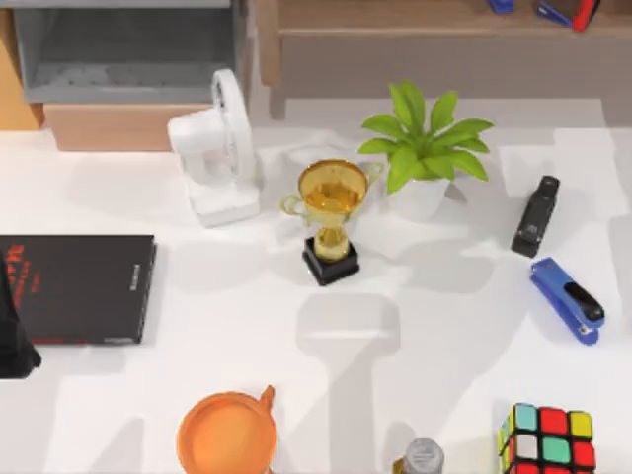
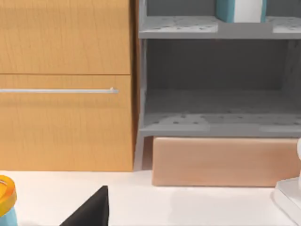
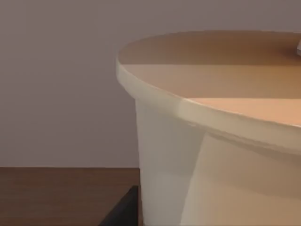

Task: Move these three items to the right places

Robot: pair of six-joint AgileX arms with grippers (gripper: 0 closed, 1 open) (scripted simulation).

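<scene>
Two arms belong to this scene, and neither is holding anything that can be seen. The left arm [image 1: 12, 341] is a dark shape at the desk's [image 1: 247, 326] edge, far left of the gold trophy [image 1: 331, 222] and a little nearer the front, overlapping the corner of a thin black book [image 1: 79, 288]. Whether its end effector is open or closed cannot be told. The right arm's wrist camera faces a pale round tub [image 3: 211, 141] with dark floor beneath; the state of its end effector cannot be told either.

Moving outward, the left wrist camera looks at a grey shelf unit [image 2: 216, 122], which stands behind and to the left of the trophy. The thick teal book [image 2: 240, 9], with white page edges, stands on its upper shelf, so that item appears to be already placed. The lower shelf is bare.

The puzzle cube [image 1: 548, 439] sits on the desk, in front of the trophy and far to its right, untouched and not yet moved. Which object is the third item cannot be judged. Candidates near the trophy include an orange cup [image 1: 227, 434] in front and left, a blue stapler [image 1: 568, 299] to the right, and a black stapler [image 1: 535, 215] also right. Roughly one of three placements looks done.
</scene>
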